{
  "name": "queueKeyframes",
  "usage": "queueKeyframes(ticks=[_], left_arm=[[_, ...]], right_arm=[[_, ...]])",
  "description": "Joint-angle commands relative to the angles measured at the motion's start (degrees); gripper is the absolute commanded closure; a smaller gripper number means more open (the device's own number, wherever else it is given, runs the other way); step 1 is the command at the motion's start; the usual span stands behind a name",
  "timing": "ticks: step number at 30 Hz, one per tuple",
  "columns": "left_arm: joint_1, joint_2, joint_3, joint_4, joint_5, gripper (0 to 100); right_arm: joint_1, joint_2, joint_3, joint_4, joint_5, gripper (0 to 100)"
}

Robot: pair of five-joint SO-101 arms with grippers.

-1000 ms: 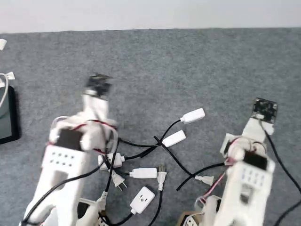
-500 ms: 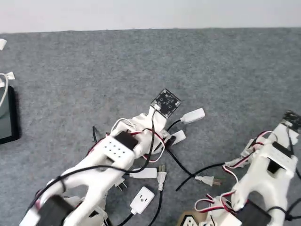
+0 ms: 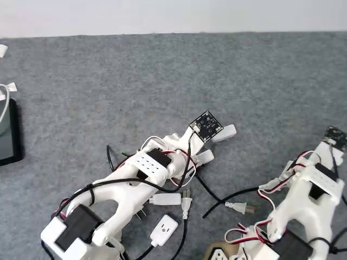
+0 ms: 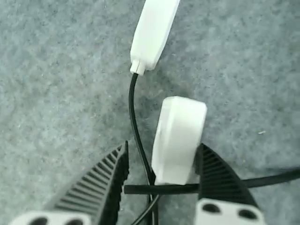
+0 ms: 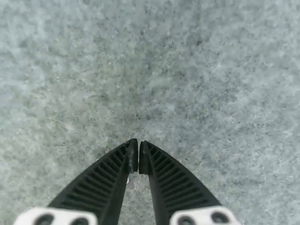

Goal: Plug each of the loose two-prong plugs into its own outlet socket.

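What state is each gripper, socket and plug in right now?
left gripper: open, astride the near socket.
near socket: lying flat, nothing plugged in.
far socket: lying flat, nothing plugged in.
right gripper: shut, empty.
loose plug: unplugged, lying free.

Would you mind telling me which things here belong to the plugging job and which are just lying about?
Job: loose plug; square socket; rounded socket within the open left gripper; slim socket beyond it; black cords.
Lying about: dark device at the high view's left edge; white scrap farther back.
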Motion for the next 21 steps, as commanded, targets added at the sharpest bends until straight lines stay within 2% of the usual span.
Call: queueKeyframes(ticks=[1,7,14,21], left_arm=[[0.6,0.0,-2.9,0.5,-5.5,84],[1.3,0.2,-2.9,0.4,-13.5,84],[-1.0,2.4,-3.0,-7.5,-14.8,84],[-1.7,6.9,-10.5,1.1,-14.9,84]], right_arm=[[0.2,-0.1,-3.1,0.5,0.7,97.2],[0.2,0.0,-3.1,0.5,0.7,97.2],[0.2,0.0,-3.1,0.5,0.7,97.2],[-0.4,0.0,-3.0,0.5,0.7,97.2]])
